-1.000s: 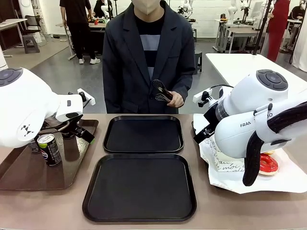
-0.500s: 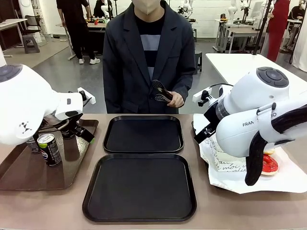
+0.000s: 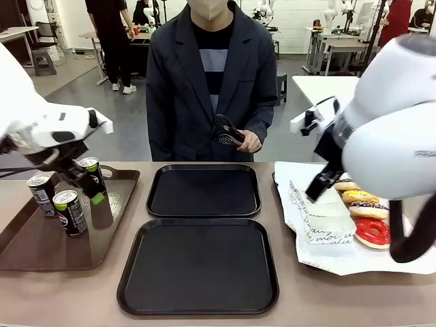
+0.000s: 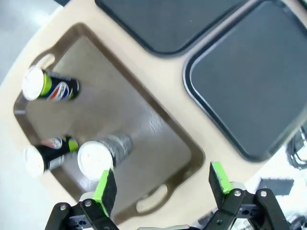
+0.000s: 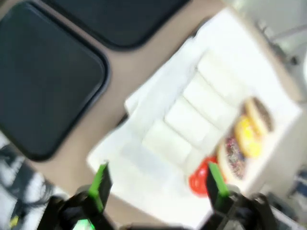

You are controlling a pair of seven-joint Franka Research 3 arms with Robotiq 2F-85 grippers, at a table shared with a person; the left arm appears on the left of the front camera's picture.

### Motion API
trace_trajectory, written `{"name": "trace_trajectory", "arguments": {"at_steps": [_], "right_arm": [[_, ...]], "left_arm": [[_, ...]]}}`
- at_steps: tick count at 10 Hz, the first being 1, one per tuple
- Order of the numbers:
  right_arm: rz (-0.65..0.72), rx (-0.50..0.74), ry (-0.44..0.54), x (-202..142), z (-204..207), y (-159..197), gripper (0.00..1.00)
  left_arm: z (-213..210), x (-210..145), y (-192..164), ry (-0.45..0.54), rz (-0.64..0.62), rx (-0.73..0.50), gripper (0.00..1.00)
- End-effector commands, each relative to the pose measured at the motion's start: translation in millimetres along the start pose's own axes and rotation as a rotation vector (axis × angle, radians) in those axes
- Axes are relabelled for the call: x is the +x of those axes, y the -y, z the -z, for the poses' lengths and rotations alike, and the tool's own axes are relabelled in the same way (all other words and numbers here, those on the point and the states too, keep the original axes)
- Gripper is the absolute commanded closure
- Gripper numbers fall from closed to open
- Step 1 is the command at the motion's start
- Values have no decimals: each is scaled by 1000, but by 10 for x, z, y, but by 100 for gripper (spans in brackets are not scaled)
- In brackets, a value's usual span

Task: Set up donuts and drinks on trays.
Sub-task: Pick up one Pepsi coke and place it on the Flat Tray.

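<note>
Three dark drink cans (image 3: pixel 70 212) stand upright on a brown handled tray (image 3: pixel 41 248) at the left. My left gripper (image 4: pixel 162 179) hangs open above that tray, its green pads (image 4: pixel 105 184) wide apart and nothing between them; in the front view it sits by the rear can (image 3: pixel 92 172). Two black trays lie in the middle, one far (image 3: pixel 204 192) and one near (image 3: pixel 199 267). Several glazed donuts (image 3: pixel 368 211) lie on white paper (image 3: pixel 320 231) at the right. My right gripper (image 5: pixel 157 181) hovers open over that paper.
A person stands at the far edge of the table, holding black tongs (image 3: pixel 228 131) in one hand. The bulky right arm (image 3: pixel 395 129) hangs over the table's right side. Other tables and people are farther back.
Both arms have lifted and swung outward. The left arm's move uncovers more of the rear can. The right arm's rise brings the row of donuts into sight. Both grippers stay open.
</note>
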State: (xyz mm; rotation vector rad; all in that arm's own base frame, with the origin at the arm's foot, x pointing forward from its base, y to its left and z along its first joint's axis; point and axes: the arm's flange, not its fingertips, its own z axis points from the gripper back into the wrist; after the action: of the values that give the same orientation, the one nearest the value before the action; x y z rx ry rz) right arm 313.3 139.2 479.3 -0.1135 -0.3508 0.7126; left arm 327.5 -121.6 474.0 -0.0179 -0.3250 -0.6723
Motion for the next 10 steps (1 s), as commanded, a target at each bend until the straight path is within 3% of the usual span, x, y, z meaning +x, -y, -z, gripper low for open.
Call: {"name": "trace_trajectory", "arguments": {"at_steps": [1, 2, 4, 5, 6, 7, 8, 10], "right_arm": [[6, -13, -21, -1245, 179, -406, 0], [0, 0, 0, 0, 0, 0, 0], [0, 0, 0, 0, 0, 0, 0], [7, -4, -20, -144, -223, -20, 0], [241, 356, 73, -216, -156, 345, 0], [415, 585, 160, -388, -183, 691, 0], [521, 724, 251, -623, -202, 1035, 0], [753, 870, 367, -1192, -184, 1738, 0]], "left_arm": [[127, -1064, 245, 23, -33, 1, 0], [0, 0, 0, 0, 0, 0, 0], [0, 0, 0, 0, 0, 0, 0], [0, 0, 0, 0, 0, 0, 0], [-107, -67, 8, -12, -4, 2, 0], [-196, -128, -244, 109, -142, -288, 0], [-268, -222, -483, 178, -242, -456, 0], [-349, -435, -958, 248, -385, -673, 0]]}}
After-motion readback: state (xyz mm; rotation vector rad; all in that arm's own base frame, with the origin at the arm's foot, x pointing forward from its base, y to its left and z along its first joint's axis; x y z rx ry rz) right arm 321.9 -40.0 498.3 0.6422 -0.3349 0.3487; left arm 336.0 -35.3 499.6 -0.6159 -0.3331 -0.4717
